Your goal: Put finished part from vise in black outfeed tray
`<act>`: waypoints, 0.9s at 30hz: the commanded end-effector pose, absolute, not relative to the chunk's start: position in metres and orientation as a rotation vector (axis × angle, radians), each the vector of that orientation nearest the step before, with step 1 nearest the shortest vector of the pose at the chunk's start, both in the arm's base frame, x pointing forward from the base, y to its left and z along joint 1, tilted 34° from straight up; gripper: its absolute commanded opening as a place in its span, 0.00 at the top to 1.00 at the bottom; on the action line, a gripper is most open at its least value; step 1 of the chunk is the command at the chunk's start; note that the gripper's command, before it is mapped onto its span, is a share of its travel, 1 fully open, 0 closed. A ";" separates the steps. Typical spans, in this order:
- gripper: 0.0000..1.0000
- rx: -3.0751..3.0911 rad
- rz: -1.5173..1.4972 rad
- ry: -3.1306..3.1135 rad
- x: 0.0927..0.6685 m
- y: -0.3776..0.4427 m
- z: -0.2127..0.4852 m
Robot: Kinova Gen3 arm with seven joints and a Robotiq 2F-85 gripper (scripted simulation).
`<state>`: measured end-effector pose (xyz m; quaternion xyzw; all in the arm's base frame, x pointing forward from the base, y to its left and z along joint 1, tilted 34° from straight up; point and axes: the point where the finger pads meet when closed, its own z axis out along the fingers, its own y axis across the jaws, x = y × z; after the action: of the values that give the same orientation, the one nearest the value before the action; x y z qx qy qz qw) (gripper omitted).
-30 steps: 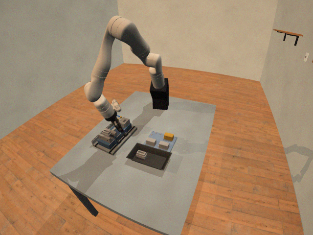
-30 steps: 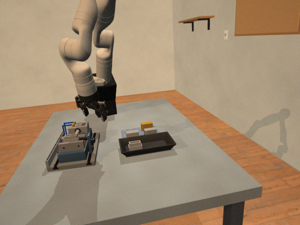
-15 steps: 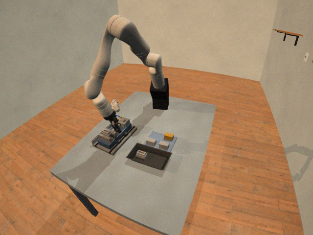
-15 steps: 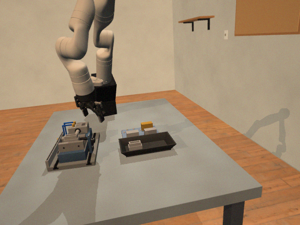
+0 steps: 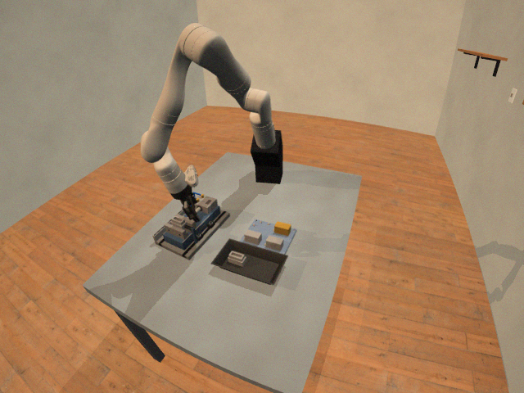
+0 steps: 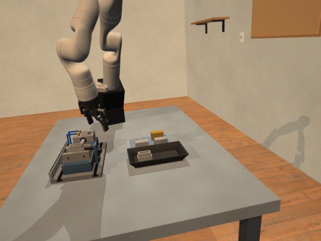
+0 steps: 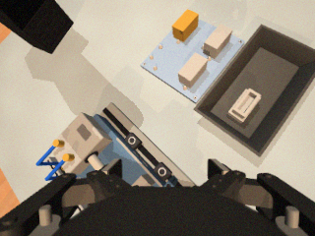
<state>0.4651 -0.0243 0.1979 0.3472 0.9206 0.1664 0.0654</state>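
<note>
The blue and grey vise (image 5: 190, 228) stands on the left of the grey table and also shows in the exterior view (image 6: 77, 155). A grey block, the finished part (image 6: 74, 147), sits between its jaws. My gripper (image 6: 97, 121) is open and empty, hanging above the vise's back end and apart from it. In the wrist view my fingers are spread wide over the vise (image 7: 118, 152), and the part is hidden under my gripper body. The black outfeed tray (image 5: 250, 259) lies right of the vise. One pocketed block (image 5: 237, 258) lies in its left half.
A blue plate (image 5: 267, 235) behind the tray carries two grey blocks and an orange block (image 5: 282, 228). The arm's black base box (image 5: 266, 162) stands at the table's far edge. The tray's right half (image 6: 168, 152) holds nothing.
</note>
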 end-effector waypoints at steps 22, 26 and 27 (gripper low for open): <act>0.00 1.274 0.579 2.627 0.470 -0.042 0.202; 0.00 1.274 0.579 2.627 0.470 -0.042 0.202; 0.00 1.316 0.593 2.595 0.471 -0.046 0.202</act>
<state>0.4712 -0.0415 0.2012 0.4293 0.8779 0.1953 0.0825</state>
